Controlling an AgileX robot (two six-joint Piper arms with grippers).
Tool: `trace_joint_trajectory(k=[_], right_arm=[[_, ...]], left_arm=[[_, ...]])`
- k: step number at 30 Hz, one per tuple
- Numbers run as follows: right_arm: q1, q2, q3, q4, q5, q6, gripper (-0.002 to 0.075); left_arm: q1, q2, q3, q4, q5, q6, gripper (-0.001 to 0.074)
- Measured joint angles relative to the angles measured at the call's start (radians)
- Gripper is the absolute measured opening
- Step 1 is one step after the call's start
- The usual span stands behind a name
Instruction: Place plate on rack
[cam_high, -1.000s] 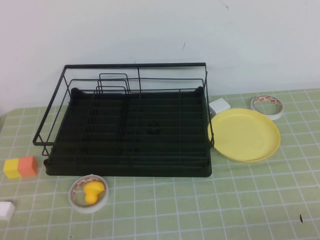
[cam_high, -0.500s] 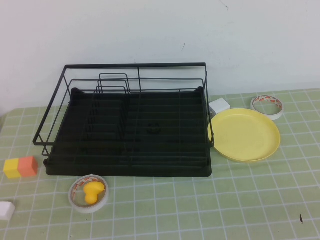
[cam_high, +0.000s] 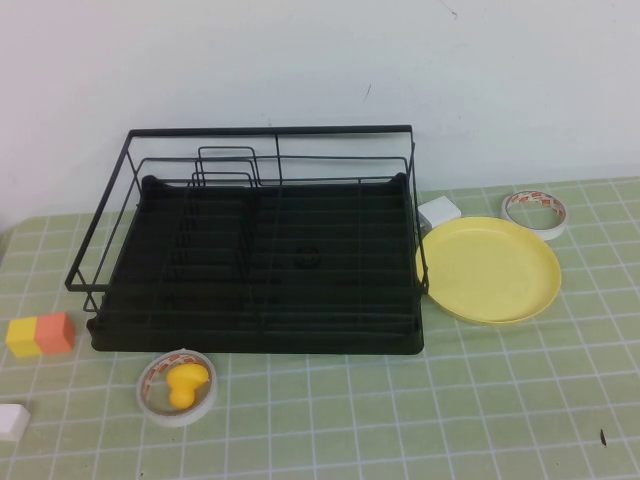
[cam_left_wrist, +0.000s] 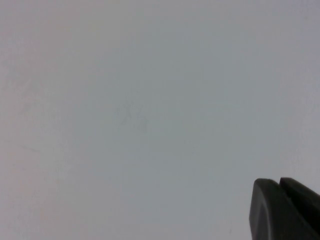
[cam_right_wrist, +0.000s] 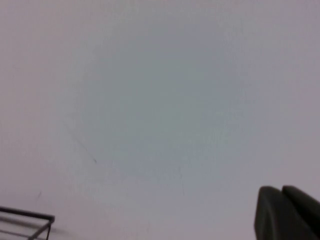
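The pale-yellow plate (cam_high: 488, 268) lies flat on the green mat, just right of the black wire rack (cam_high: 255, 240) and touching its right rail. The rack holds nothing. Neither arm shows in the high view. My left gripper (cam_left_wrist: 279, 182) faces the bare white wall, its two dark fingertips pressed together and empty. My right gripper (cam_right_wrist: 281, 190) also faces the wall, fingertips together and empty, with a corner of the rack's rail (cam_right_wrist: 27, 216) at the edge of its view.
A white tape roll (cam_high: 534, 212) and a small white box (cam_high: 438, 212) sit behind the plate. Another tape roll with a yellow duck inside (cam_high: 178, 386) lies in front of the rack. A yellow-orange block (cam_high: 40, 334) and a white block (cam_high: 12, 421) sit at left.
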Motion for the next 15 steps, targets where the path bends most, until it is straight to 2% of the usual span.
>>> trace_joint_trajectory(k=[3, 7, 11, 15], right_arm=[[0.000, 0.000, -0.072, 0.028, 0.175, -0.038, -0.0002], [0.000, 0.064, -0.215, 0.033, 0.360, -0.068, -0.0002], [0.000, 0.241, -0.373, 0.051, 0.535, -0.060, -0.0002], [0.000, 0.450, -0.504, 0.098, 0.704, -0.058, -0.0002]], left_arm=[[0.000, 0.000, -0.003, -0.039, 0.067, 0.002, -0.0001], [0.000, 0.016, -0.107, -0.062, 0.364, 0.084, -0.0002], [0.000, 0.141, -0.259, -0.063, 0.588, 0.188, -0.0002], [0.000, 0.326, -0.399, -0.063, 0.783, 0.211, -0.0001]])
